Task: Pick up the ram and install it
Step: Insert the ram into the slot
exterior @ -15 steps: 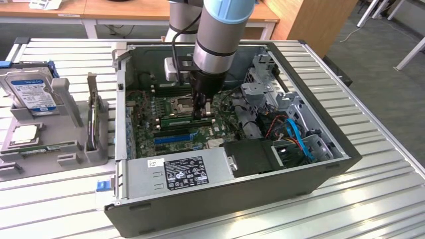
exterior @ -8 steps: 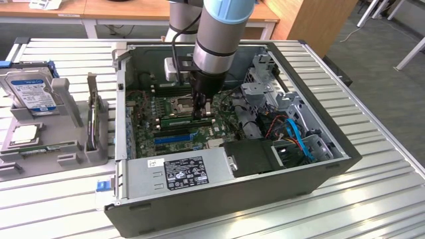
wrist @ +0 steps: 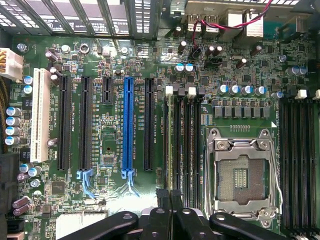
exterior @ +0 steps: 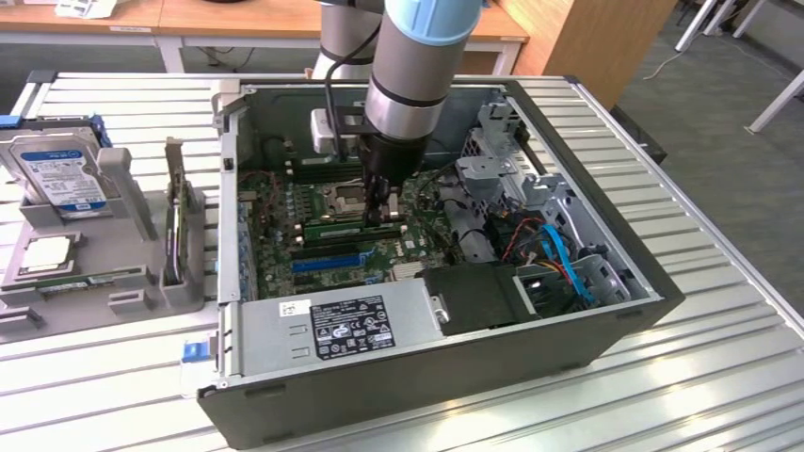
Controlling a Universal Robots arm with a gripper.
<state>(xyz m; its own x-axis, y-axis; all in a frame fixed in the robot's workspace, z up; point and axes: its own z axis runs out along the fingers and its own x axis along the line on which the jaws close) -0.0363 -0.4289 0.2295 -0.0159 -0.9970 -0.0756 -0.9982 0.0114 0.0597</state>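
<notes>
The ram [exterior: 339,227] is standing on edge as a narrow green stick along one of the black memory slots [wrist: 182,145] of the motherboard [wrist: 105,210], just beside the empty CPU socket [wrist: 241,172] and a little apart from the blue expansion slot [exterior: 333,262]. The gripper [exterior: 383,218] is reaching straight down into the open computer case [exterior: 603,330] and meeting the stick toward its end on the exterior view's right. Its fingers are drawn tight together and, as far as I can judge, are pinching the ram's top edge rather than merely resting on it. In the wrist view the two dark fingertips [wrist: 162,200] are sitting right over the slot bank, in line with the slots. Whether the stick is already fully down in its slot, or only resting in the mouth of it, I cannot tell. So the picking up is looking finished and the installing step is the one in hand. Seating the stick is calling for a straight, even push down along the slot, with the board kept upright and its ends lined up with the white latches [wrist: 169,91], since a tilted board would be jamming instead of clicking home. Outside the case, a blue-labelled hard drive [exterior: 56,169] is lying in a grey holder on the slatted worktop [exterior: 703,377], well apart from the work.
</notes>
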